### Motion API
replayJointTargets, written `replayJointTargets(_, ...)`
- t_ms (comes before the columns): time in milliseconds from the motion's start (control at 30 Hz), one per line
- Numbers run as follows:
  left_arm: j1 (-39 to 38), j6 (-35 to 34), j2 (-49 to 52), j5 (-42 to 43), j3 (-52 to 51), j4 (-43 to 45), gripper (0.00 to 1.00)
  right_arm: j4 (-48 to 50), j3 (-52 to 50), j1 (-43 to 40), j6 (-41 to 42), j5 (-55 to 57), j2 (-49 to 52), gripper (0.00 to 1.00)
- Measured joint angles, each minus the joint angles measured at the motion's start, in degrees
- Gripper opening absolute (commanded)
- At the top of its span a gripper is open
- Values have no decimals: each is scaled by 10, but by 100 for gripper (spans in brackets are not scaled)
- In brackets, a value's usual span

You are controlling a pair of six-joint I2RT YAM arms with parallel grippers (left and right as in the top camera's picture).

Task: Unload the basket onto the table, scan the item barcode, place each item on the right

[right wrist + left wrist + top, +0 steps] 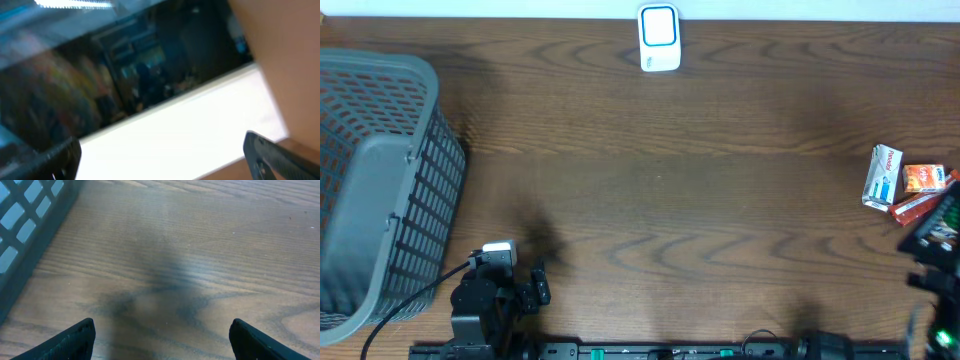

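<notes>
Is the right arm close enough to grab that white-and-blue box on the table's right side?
Not yet. The open right pincer is raised high above the table, pointing away from the white-and-blue box.

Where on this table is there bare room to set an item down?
Bare: the wide middle of the table, between the basket on the left, the scanner at the far edge and the boxes on the right. Crowded: the right edge, around those boxes.

We are seeing a dark wooden table [700,180] carrying a grey basket [370,200] at nine o'clock, a white scanner [659,38] at twelve, and a white box [882,176], orange box [923,178] and red box [917,205] sitting together at three.
</notes>
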Motion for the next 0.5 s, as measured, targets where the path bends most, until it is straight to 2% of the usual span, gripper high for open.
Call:
replayJointTargets(233, 0, 0, 0, 0, 0, 0, 86, 186, -302, 59, 80, 47, -75, 99)
replayJointTargets(500, 0, 0, 0, 0, 0, 0, 86, 205, -492, 73, 135, 96, -193, 99)
